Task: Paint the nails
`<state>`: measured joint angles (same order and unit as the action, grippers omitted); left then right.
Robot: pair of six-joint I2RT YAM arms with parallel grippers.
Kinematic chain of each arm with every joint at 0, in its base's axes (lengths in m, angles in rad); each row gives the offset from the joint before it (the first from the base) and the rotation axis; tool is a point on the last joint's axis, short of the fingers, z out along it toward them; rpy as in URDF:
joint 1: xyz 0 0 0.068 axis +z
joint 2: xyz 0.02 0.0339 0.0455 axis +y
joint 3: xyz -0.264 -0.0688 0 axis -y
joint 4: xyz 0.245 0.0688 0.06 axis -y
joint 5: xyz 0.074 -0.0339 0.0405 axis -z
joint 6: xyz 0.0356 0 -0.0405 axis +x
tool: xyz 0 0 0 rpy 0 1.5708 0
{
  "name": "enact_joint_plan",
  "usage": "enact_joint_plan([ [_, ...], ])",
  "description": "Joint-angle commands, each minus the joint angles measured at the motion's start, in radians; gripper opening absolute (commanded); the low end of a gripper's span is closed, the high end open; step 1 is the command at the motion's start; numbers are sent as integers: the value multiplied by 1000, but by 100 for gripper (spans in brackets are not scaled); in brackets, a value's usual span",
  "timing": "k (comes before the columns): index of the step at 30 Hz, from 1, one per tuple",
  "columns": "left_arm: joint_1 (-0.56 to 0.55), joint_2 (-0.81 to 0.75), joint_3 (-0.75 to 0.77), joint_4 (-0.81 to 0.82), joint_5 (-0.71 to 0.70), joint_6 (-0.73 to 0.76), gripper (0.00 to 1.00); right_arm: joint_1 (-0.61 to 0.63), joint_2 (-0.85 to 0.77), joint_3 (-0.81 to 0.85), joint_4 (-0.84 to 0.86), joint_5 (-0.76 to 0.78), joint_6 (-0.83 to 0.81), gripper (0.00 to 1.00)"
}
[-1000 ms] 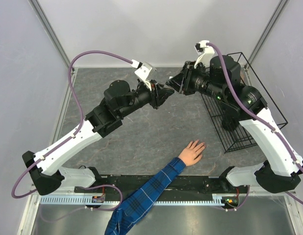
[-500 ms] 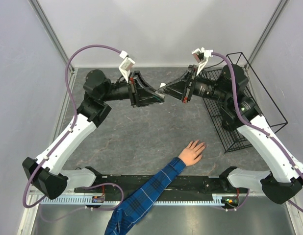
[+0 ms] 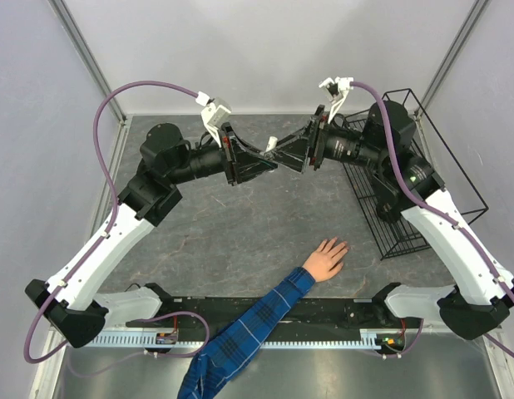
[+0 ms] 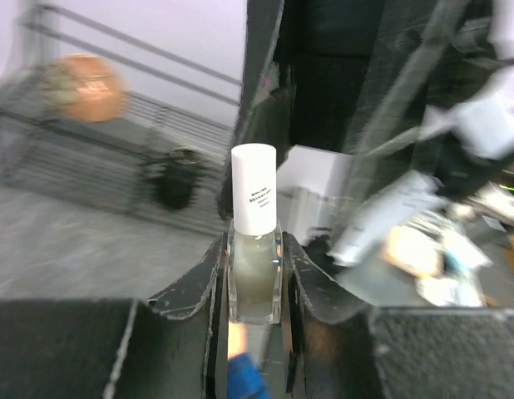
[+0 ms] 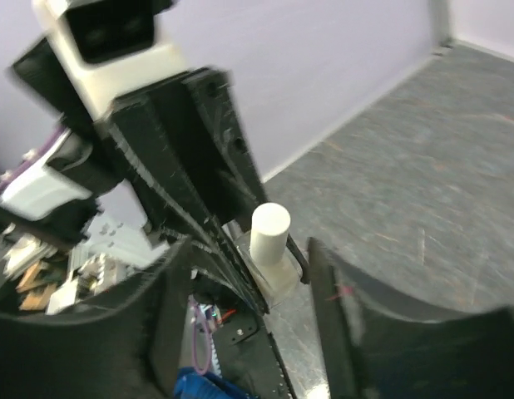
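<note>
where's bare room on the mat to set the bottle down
Bare mat between the two arms, beyond the hand; also left of the plaid sleeve. Crowded: far centre, where the left pincer and right pincer meet at the bottle, and the right edge, taken by the wire basket.

bottle (image 4: 255,278): clear glass, glossy | cap (image 4: 254,189): white plastic, smooth, matt | tabletop (image 3: 240,233): grey stone-look, mottled, matt | wire basket (image 3: 404,229): thin black metal wire | sleeve (image 3: 240,337): blue plaid woven cloth | arm links (image 3: 107,245): white plastic, smooth, slight sheen
</note>
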<state>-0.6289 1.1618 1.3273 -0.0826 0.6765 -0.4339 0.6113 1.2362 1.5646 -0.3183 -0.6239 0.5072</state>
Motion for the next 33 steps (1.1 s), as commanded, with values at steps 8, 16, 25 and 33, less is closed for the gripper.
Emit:
enact_joint_plan([
  [8, -222, 55, 124, -143, -544, 299, 2, 71, 120, 343, -384, 420, -33, 74],
  [16, -342, 75, 127, -65, -802, 388, 2, 114, 163, 425, -492, 581, -18, 44],
  [25, -370, 76, 107, 1, -865, 428, 2, 116, 166, 430, -534, 619, -52, 62],
  [33, -371, 87, 110, 26, -852, 432, 2, 114, 178, 425, -521, 600, -38, 38],
])
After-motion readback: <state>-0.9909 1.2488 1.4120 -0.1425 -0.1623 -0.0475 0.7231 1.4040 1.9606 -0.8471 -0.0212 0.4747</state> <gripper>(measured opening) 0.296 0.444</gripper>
